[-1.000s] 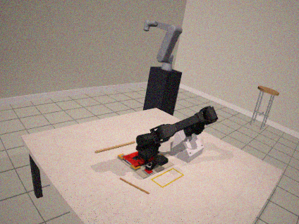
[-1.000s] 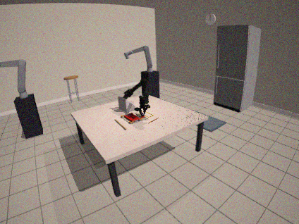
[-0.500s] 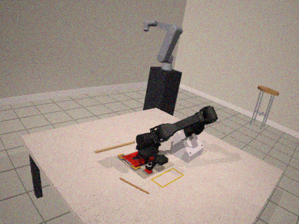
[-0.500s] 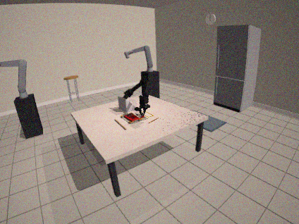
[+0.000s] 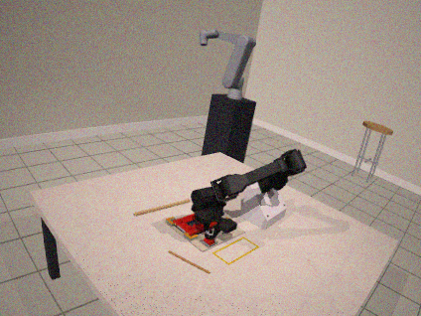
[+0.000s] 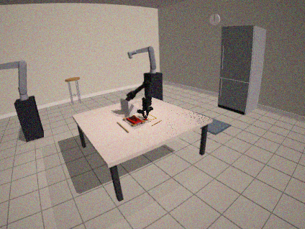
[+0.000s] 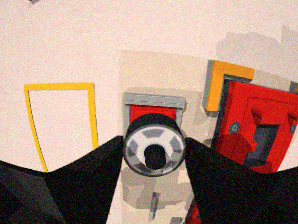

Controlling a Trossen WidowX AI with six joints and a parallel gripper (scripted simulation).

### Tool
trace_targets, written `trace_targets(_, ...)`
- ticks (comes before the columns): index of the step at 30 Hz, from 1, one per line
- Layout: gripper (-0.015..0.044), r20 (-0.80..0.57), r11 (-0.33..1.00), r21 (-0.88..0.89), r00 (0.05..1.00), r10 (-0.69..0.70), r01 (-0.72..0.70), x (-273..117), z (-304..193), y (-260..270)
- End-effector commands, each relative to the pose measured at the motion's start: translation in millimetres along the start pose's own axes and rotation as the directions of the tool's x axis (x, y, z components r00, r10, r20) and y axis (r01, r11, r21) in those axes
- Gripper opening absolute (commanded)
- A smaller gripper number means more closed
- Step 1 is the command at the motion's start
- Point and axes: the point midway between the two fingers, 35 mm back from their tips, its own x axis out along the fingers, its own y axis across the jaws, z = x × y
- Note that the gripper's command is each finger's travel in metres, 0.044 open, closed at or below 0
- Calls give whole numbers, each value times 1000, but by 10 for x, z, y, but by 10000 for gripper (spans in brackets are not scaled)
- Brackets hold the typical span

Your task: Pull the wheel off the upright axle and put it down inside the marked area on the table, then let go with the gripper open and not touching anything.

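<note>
The wheel (image 7: pixel 154 134), black with a light spoked face, faces the wrist camera, with a dark round centre in its hub. My gripper (image 7: pixel 154 143) (image 5: pixel 210 231) (image 6: pixel 145 117) is shut on the wheel, with one finger on each side of its rim. A red block with a grey edge (image 7: pixel 152 99) shows just behind and below the wheel, and its red part (image 5: pixel 209 242) is visible under the fingers. The axle's length is hidden, so how high the wheel sits on it cannot be told. The marked area, a yellow outline (image 7: pixel 59 87) (image 5: pixel 243 255), lies to the left in the wrist view.
A beige board (image 7: pixel 140 75) lies under the parts. A larger red part (image 7: pixel 245 105) (image 5: pixel 185 224) and an orange corner bracket (image 7: pixel 215 85) stand to the right in the wrist view. Two thin wooden sticks lie on the table, one longer (image 5: pixel 161 208) (image 6: pixel 122 127) and one shorter (image 5: pixel 190 262) (image 6: pixel 157 122).
</note>
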Motion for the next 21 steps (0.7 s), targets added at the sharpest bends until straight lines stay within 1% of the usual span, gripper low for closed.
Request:
trace_targets(1, 0, 5, 1000, 5, 1000, -1, 1, -67, 2, -9)
trace_targets(21, 0, 4, 1000, 7, 1000, -1, 1, -132, 3, -11)
